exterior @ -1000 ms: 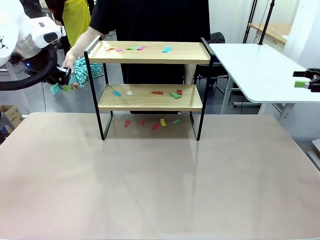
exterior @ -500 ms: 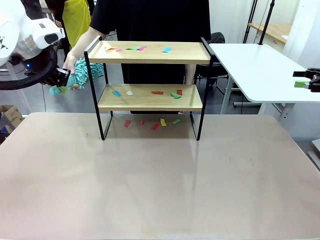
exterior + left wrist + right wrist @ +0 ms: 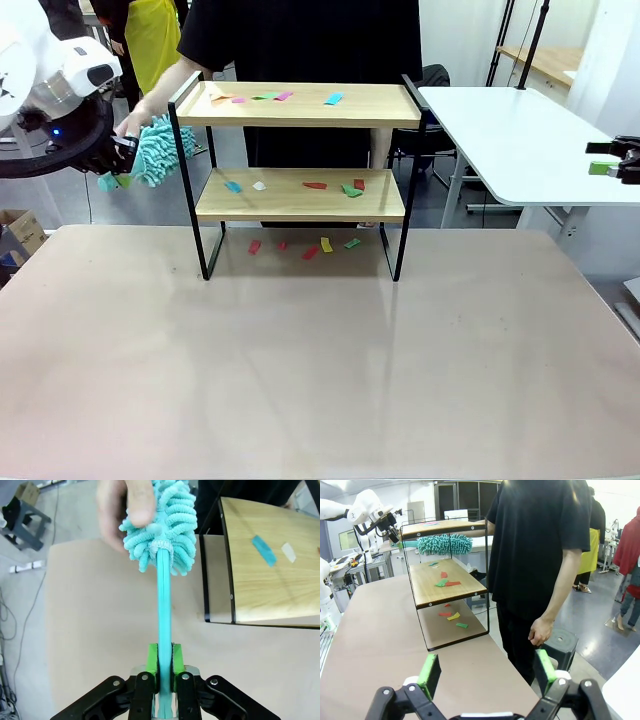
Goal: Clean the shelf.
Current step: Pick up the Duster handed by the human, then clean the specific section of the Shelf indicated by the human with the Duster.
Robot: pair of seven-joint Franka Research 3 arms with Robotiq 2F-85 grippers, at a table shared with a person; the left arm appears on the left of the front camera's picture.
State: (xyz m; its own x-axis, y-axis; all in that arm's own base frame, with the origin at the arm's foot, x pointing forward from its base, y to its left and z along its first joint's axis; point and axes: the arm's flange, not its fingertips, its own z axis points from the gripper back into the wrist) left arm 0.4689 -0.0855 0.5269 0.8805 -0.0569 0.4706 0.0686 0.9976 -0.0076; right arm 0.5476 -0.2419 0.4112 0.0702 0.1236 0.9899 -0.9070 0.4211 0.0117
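Front view: the shelf (image 3: 290,207) is seen at the far edge of the table (image 3: 300,350), with paper scraps (image 3: 315,185) strewn over both boards. Left of it, a teal duster (image 3: 160,148) is clamped in the left gripper (image 3: 122,160), its soft head touched by a person's hand (image 3: 138,118).

Left wrist view: the thin handle (image 3: 164,600) is pinched between the green pads (image 3: 152,657) (stiff, light, probably slippery). The rack is judged light and easily shoved.

Right wrist view: the right gripper (image 3: 487,672) is held wide open, empty.
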